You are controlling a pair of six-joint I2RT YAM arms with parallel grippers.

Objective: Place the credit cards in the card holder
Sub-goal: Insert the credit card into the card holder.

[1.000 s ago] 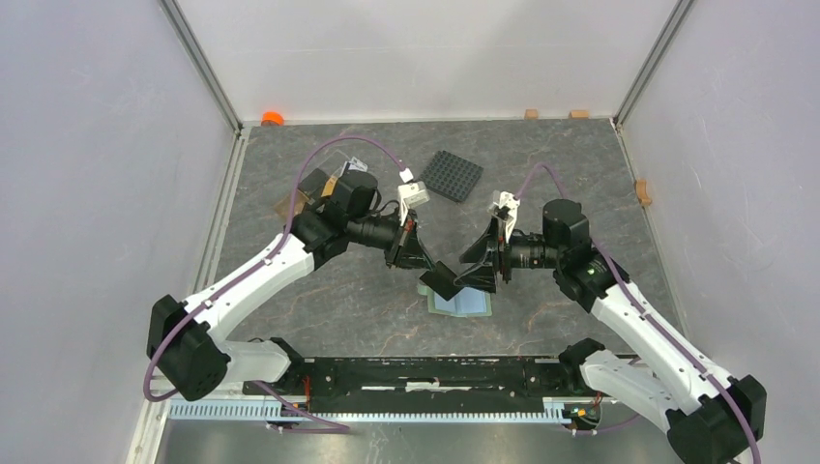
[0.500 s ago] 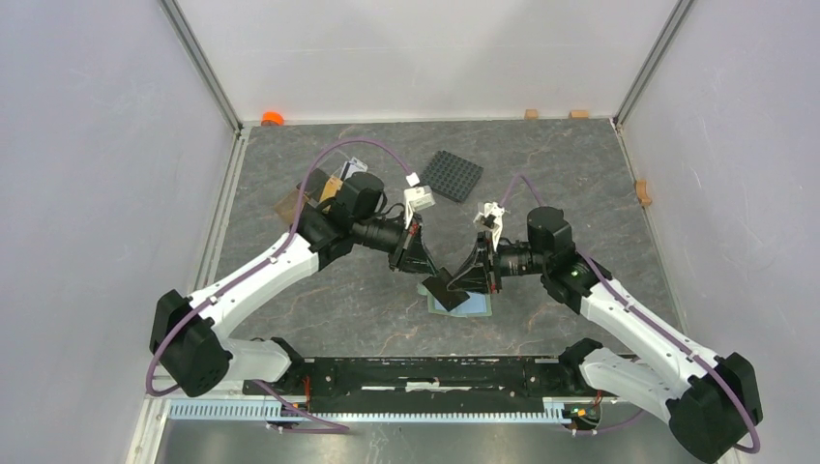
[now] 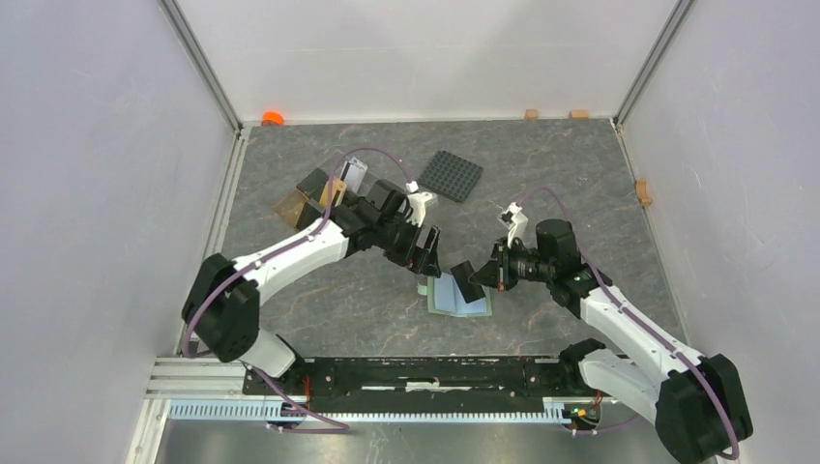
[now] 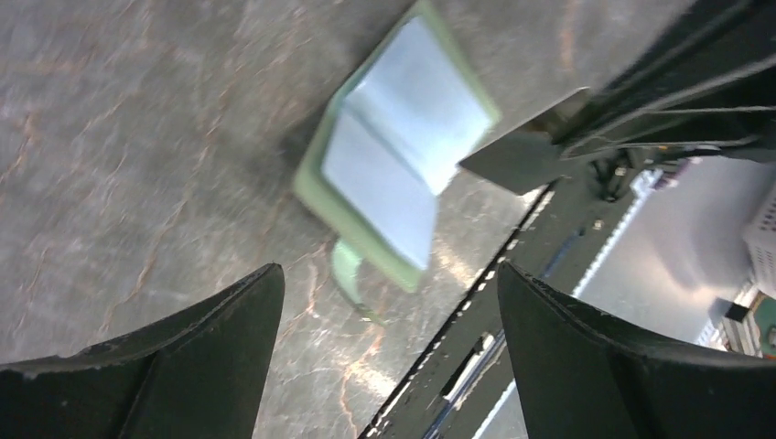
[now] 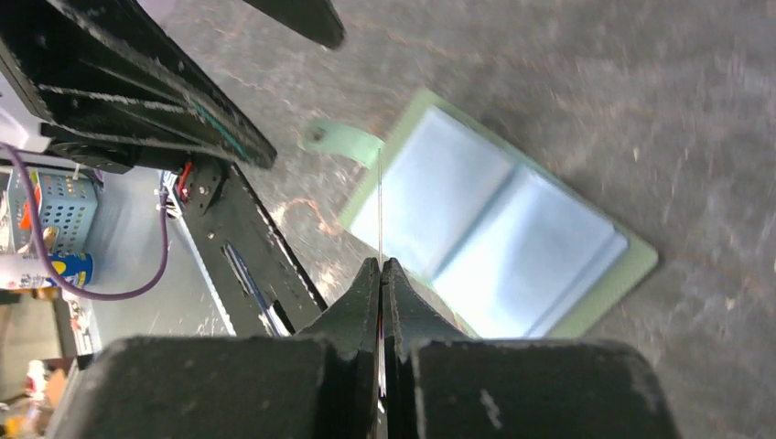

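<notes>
Grey marbled tabletop [image 3: 580, 164], pale plain walls [image 3: 425, 58] on three sides (metal corner posts [image 3: 200, 63]), even light

Left claw [image 3: 430, 261] and right claw [image 3: 481, 279] with black card [image 3: 465, 279] crowding above card holder [image 3: 462, 302] at centre, studded plate [image 3: 451, 175] beyond, bare desk [image 3: 590, 174] far right, near left.

Robotics lab cell: plain white panels [image 3: 97, 193] box in the stone-patterned table [image 3: 580, 174] around left arm [image 3: 290, 256] and right arm [image 3: 629, 324]; black mounting rail [image 3: 435, 372] at their bases.
</notes>
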